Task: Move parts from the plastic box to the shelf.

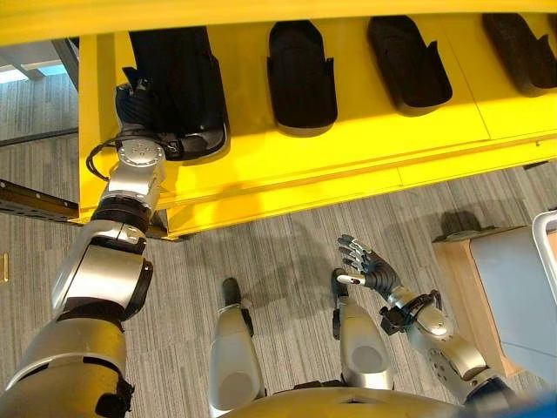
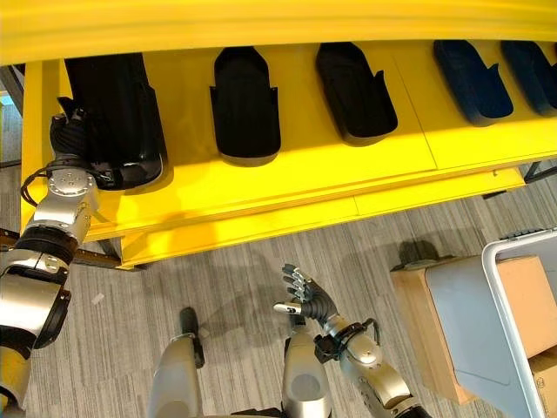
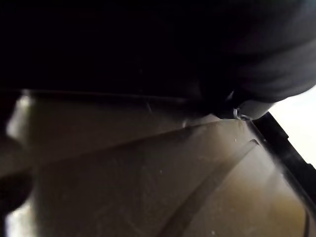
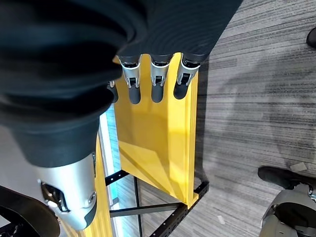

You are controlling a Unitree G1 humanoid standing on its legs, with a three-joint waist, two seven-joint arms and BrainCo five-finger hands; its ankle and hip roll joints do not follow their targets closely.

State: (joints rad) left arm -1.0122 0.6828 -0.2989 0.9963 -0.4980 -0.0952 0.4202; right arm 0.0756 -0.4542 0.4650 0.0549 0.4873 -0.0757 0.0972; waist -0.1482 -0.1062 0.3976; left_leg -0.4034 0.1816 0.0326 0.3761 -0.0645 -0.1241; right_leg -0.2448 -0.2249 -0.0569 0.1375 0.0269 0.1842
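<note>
Reaching onto yellow shelf (image 1: 365, 157) with left hand (image 1: 137, 104), against the black part (image 1: 178, 83) at 10 o'clock.

Left hand's dark cover sits at the near end of that part; fingers are hidden by cover and part, so cannot tell if it grips or just touches. Left wrist view is a close-up of the part's dark inner surface. Right hand (image 2: 312, 300) hangs low at 5 o'clock over the grey carpet (image 1: 287, 252), fingers straight and loosely spread, holding nothing. More black parts lie in a row along the shelf: second part (image 1: 301, 74) at 12, third part (image 1: 407, 61) at 1, fourth part (image 1: 522, 52) at 2, fifth part beyond it, each apart from its neighbour. Open grey bin with cardboard boxes in it stands on the floor at 4.
</note>
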